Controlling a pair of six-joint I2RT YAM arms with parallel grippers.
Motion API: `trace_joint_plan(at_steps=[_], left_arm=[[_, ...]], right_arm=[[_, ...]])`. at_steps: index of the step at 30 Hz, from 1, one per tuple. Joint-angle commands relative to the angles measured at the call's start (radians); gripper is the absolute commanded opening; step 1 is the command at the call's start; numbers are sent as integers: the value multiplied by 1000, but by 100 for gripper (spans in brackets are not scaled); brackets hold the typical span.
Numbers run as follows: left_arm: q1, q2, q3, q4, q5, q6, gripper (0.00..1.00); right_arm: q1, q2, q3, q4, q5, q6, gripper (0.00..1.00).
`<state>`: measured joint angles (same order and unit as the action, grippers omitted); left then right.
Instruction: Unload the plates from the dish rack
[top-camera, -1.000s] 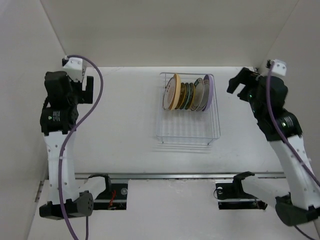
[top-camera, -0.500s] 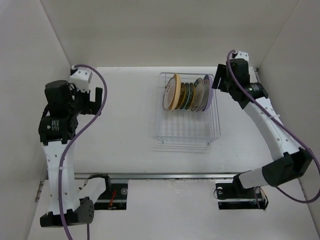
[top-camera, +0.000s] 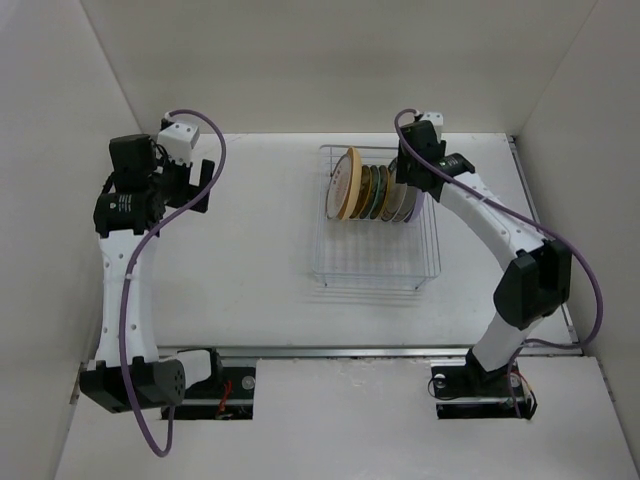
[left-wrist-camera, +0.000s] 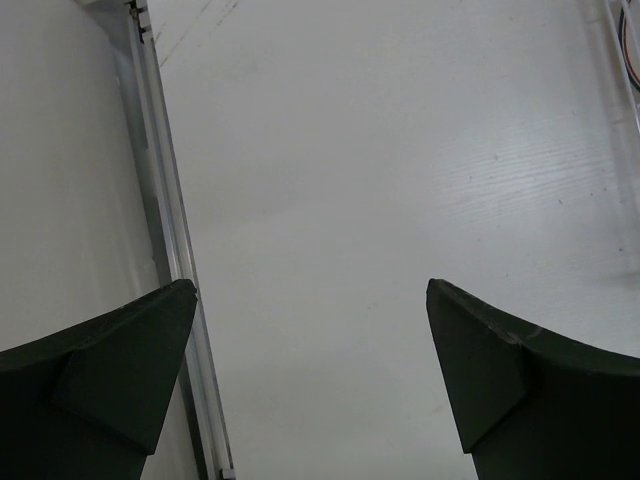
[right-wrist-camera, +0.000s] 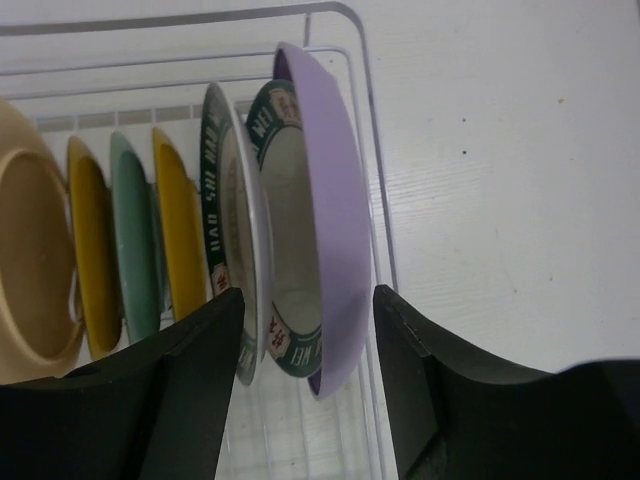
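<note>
The wire dish rack (top-camera: 375, 260) stands at mid-table with several plates upright in its far half. The pale orange plate (top-camera: 346, 184) is second from the left end. My right gripper (top-camera: 408, 185) hangs over the right end of the row. In the right wrist view it (right-wrist-camera: 308, 330) is open, its jaws straddling the lavender plate (right-wrist-camera: 340, 200) and a white plate with a dark teal rim (right-wrist-camera: 285, 330), touching neither. A second teal-rimmed plate (right-wrist-camera: 215, 200), yellow plates (right-wrist-camera: 175, 230) and the pale orange plate (right-wrist-camera: 30, 250) stand further left. My left gripper (top-camera: 200, 187) is open and empty (left-wrist-camera: 310, 330) over bare table, far left of the rack.
White walls enclose the table on three sides. An aluminium rail (left-wrist-camera: 165, 200) runs along the left wall's foot beside my left gripper. The rack's right rim wire (right-wrist-camera: 375, 200) runs just beyond the lavender plate. The near half of the rack holds nothing.
My right arm has swung in from the far right wall to over the right end of the plate row. My left arm has shifted a little right.
</note>
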<state>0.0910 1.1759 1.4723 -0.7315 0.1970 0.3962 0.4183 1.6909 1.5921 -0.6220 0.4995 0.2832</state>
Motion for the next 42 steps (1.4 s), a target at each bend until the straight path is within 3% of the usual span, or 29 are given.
trace_joint_plan(at_steps=[1, 17, 25, 32, 36, 42], left_arm=[[-4, 7, 82, -65, 22, 61, 100], [-48, 73, 82, -16, -8, 41, 100], [-57, 64, 82, -6, -19, -2, 100], [-57, 53, 111, -36, 1, -20, 100], [-68, 44, 120, -36, 19, -20, 100], [-77, 2, 111, -71, 53, -63, 100]], right_arm=[[10, 18, 63, 4, 154, 46, 60], [10, 151, 132, -39, 272, 83, 43], [30, 124, 175, -61, 359, 83, 0], [50, 113, 264, -175, 536, 13, 0], [88, 136, 293, -278, 744, 13, 0], [97, 46, 296, -298, 850, 13, 0]])
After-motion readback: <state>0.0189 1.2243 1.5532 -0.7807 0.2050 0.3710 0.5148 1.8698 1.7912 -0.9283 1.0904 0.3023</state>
